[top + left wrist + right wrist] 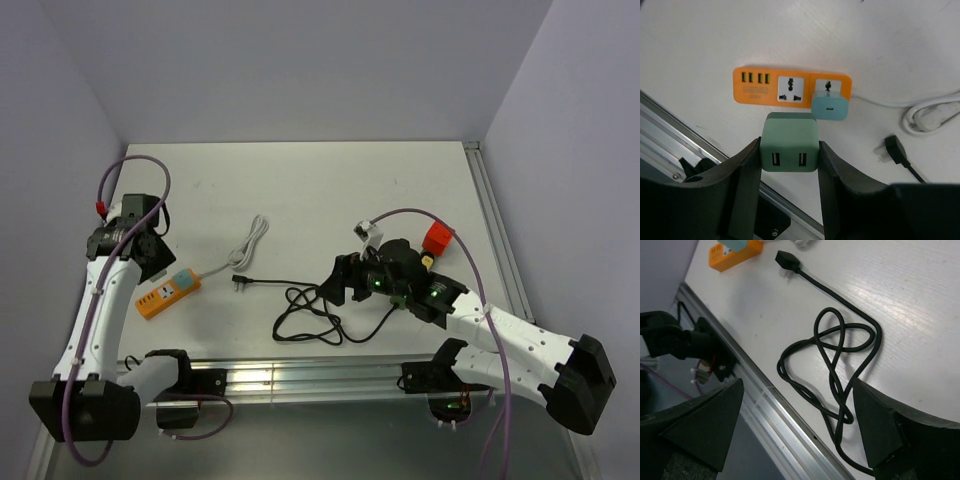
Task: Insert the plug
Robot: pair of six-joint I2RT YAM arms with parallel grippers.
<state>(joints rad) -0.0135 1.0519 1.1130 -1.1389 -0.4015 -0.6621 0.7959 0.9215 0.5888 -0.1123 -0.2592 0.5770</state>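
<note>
An orange power strip (760,90) lies on the white table; it also shows in the top view (168,292). A light blue charger (830,106) sits plugged into its right socket, and the middle socket (791,90) is free. My left gripper (790,165) is shut on a green USB charger plug (789,142), held above the table just in front of the strip. My right gripper (797,425) is open and empty above a tangled black cable (840,355). That cable ends in a black plug (788,260) lying on the table near the strip.
A white cord (245,245) runs from the strip and lies bundled on the table. A red block (437,238) sits behind the right arm. An aluminium rail (300,380) runs along the near table edge. Walls close in the table at the back and sides.
</note>
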